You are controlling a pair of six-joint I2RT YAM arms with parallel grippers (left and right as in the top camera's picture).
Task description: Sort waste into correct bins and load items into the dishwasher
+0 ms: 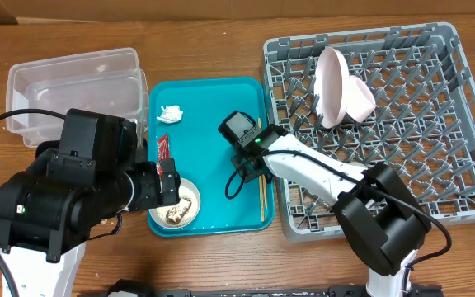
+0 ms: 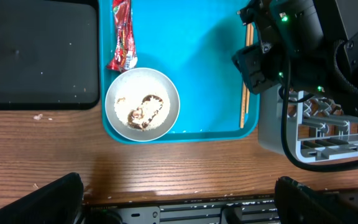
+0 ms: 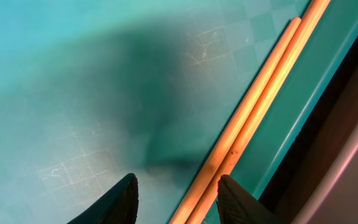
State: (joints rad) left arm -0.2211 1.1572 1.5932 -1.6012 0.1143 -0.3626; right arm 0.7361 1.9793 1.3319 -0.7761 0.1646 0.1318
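Note:
Two wooden chopsticks [image 3: 260,106] lie side by side along the right rim of the teal tray [image 1: 213,99]. My right gripper [image 3: 176,199] is open low over them, and they pass between its fingertips close to the right one. A white bowl [image 2: 142,104] with rice-like scraps and brown bits sits at the tray's near left corner. The red wrapper [image 2: 122,34] lies just beyond the bowl, and the crumpled tissue [image 1: 171,113] farther back. My left gripper [image 2: 179,205] is wide open high above the bowl, holding nothing. The grey dish rack [image 1: 435,165] holds an upright plate [image 1: 330,82] and a white cup [image 1: 358,97].
A clear plastic tub [image 1: 72,82] stands at the back left, beside the teal tray. A black tray [image 2: 39,53] lies left of the teal tray, under my left arm. The rack's near wall [image 2: 328,134] stands right beside the chopsticks.

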